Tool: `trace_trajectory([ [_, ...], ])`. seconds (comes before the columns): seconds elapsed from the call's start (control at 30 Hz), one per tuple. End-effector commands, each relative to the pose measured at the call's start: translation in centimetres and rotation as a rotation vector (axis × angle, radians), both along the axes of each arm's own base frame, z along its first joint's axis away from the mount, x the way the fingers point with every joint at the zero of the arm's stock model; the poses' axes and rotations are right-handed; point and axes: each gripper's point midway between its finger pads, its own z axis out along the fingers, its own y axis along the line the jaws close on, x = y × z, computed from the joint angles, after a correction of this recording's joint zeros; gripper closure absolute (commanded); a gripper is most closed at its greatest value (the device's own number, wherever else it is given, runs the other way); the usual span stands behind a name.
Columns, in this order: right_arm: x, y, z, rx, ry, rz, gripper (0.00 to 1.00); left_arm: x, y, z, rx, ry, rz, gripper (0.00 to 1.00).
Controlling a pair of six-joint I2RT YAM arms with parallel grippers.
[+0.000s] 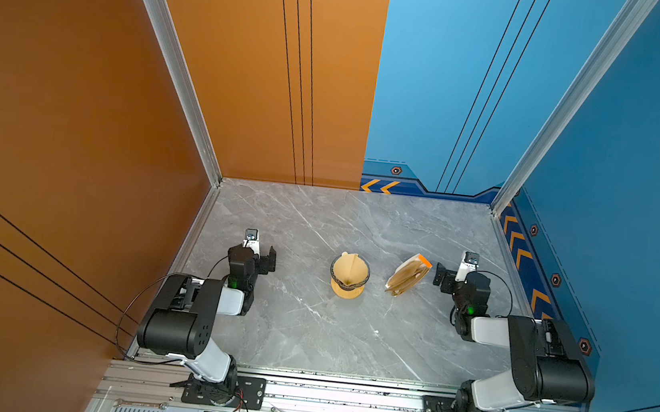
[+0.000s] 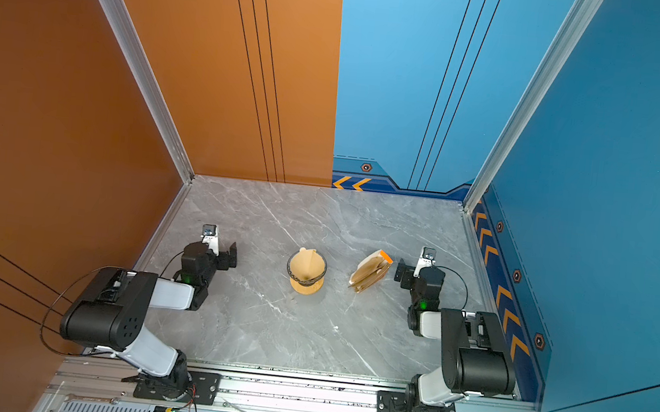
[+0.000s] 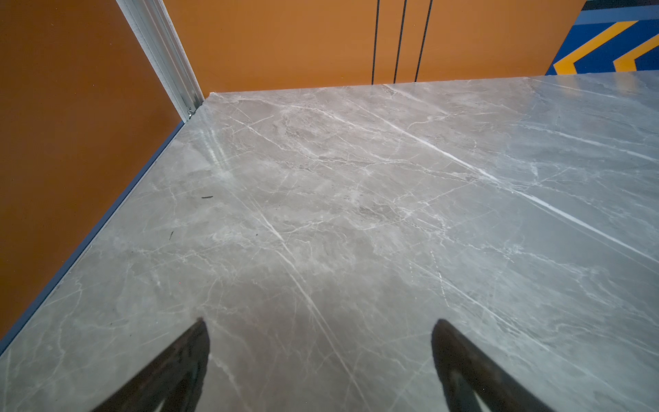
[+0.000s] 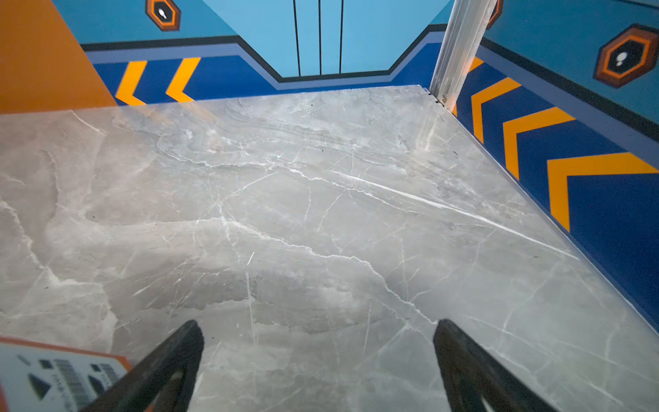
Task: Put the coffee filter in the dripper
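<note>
The coffee filter [image 1: 348, 269] sits point-down in the dripper [image 1: 349, 287] at mid worktop [image 1: 306, 338], three o'clock of the wide, empty left tool [image 1: 271, 260], nine o'clock of the wide, empty right tool [image 1: 439, 278], the left marginally nearer.

No legible text; filter packet label [image 4: 60, 378]: barcode, black triangles, print blurred; blue wall [image 4: 613, 214]: orange chevrons [image 4: 588, 166].

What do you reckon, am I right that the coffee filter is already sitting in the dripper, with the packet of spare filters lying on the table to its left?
Not quite. The coffee filter does sit in the dripper, but the packet of spare filters lies on the table to its right, as both top views show.
</note>
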Motion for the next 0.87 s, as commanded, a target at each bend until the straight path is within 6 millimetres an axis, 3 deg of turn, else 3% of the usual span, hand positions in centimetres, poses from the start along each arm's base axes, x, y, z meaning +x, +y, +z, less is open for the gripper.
trace_trajectory([
  [0.0, 0.11, 1.15, 0.72, 0.071, -0.051, 0.093, 0.0, 0.2, -0.35, 0.43, -0.007, -0.009, -0.014, 0.02],
  [0.13, 0.89, 1.57, 0.26, -0.031, 0.021, 0.033, 0.0, 0.25, -0.41, 0.52, -0.008, -0.012, -0.016, 0.02],
  [0.83, 0.95, 1.34, 0.25, -0.019, 0.018, 0.028, 0.0, 0.19, -0.47, 0.47, -0.004, -0.01, -0.018, 0.02],
])
